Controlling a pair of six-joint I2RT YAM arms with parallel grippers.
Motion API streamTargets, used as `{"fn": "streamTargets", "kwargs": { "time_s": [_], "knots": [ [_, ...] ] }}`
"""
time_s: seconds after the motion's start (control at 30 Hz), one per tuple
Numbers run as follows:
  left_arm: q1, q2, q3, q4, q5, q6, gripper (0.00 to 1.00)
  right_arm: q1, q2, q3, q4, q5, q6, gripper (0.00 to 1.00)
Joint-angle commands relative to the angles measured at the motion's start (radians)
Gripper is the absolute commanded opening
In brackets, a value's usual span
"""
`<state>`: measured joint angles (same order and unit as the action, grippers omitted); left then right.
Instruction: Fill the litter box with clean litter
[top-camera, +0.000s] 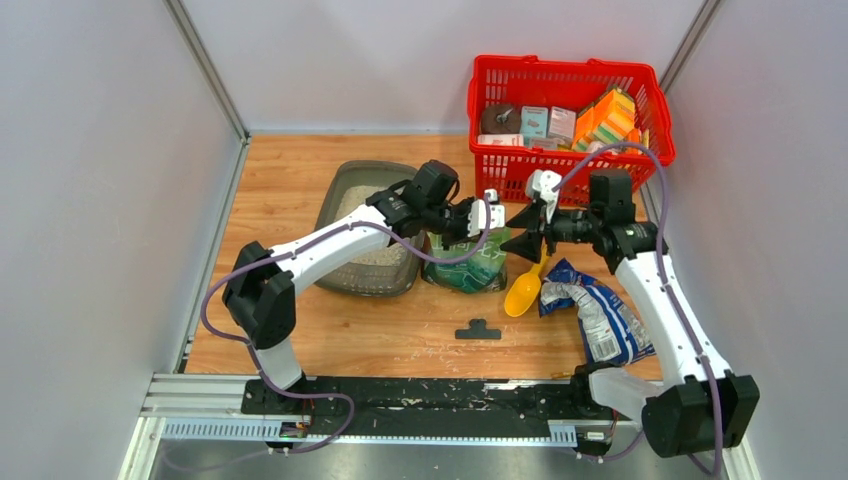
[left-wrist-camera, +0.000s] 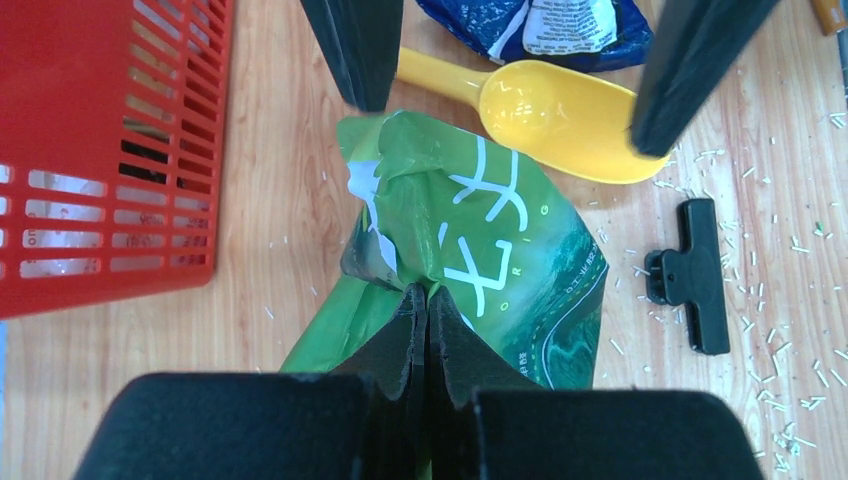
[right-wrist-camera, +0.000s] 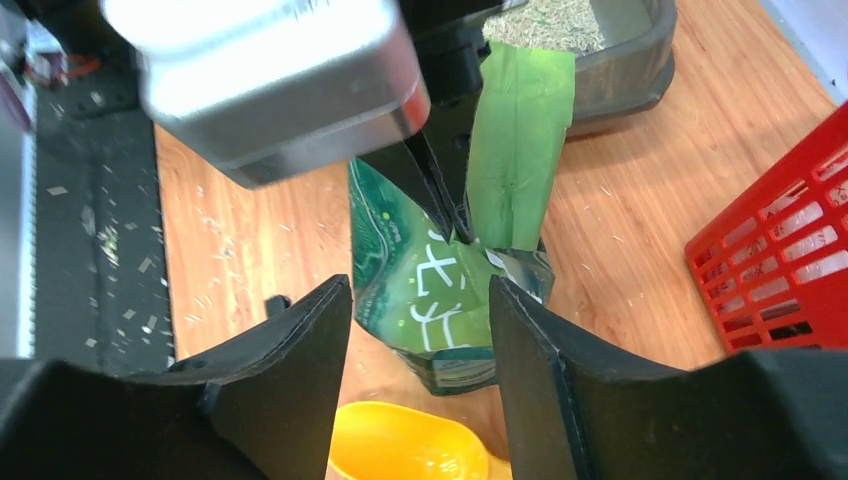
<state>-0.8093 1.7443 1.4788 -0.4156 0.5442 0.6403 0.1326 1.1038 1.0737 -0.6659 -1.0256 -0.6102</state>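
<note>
The litter box (top-camera: 352, 190) is a dark grey tray at the left, under my left arm, with pale litter (right-wrist-camera: 548, 20) inside. A green bag (left-wrist-camera: 490, 250) stands between the box and a yellow scoop (top-camera: 523, 293). My left gripper (left-wrist-camera: 428, 293) is shut on the bag's crumpled top edge. My right gripper (right-wrist-camera: 420, 290) is open, with its fingers still short of the bag and touching nothing. From above, the two grippers (top-camera: 488, 225) (top-camera: 515, 229) face each other over the bag (top-camera: 470, 265).
A red plastic basket (top-camera: 565, 115) full of packages stands at the back right. A crumpled blue bag (top-camera: 600, 318) lies by the right arm. A black clip (top-camera: 478, 330) sits near the front, and spilled granules dot the wood (left-wrist-camera: 790, 400).
</note>
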Motion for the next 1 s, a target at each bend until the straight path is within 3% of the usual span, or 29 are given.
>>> {"fn": "streamTargets", "kwargs": {
  "time_s": [0.0,0.23,0.63,0.87,0.97],
  "knots": [
    [0.022,-0.062,0.026,-0.026,0.025,-0.062,0.00,0.032,0.031,-0.027,0.051,0.005,-0.287,0.56],
    [0.041,-0.062,0.021,-0.023,0.080,-0.068,0.00,0.067,0.079,-0.044,0.032,-0.002,-0.542,0.52],
    [0.071,-0.055,0.018,-0.011,0.118,-0.079,0.00,0.075,0.174,-0.040,0.022,0.053,-0.643,0.29],
    [0.091,-0.058,0.000,0.017,0.128,-0.085,0.00,0.032,0.199,-0.046,-0.013,0.124,-0.637,0.22],
    [0.096,-0.058,-0.006,0.034,0.122,-0.096,0.00,0.003,0.235,-0.017,-0.059,0.139,-0.574,0.24]
  ]
}}
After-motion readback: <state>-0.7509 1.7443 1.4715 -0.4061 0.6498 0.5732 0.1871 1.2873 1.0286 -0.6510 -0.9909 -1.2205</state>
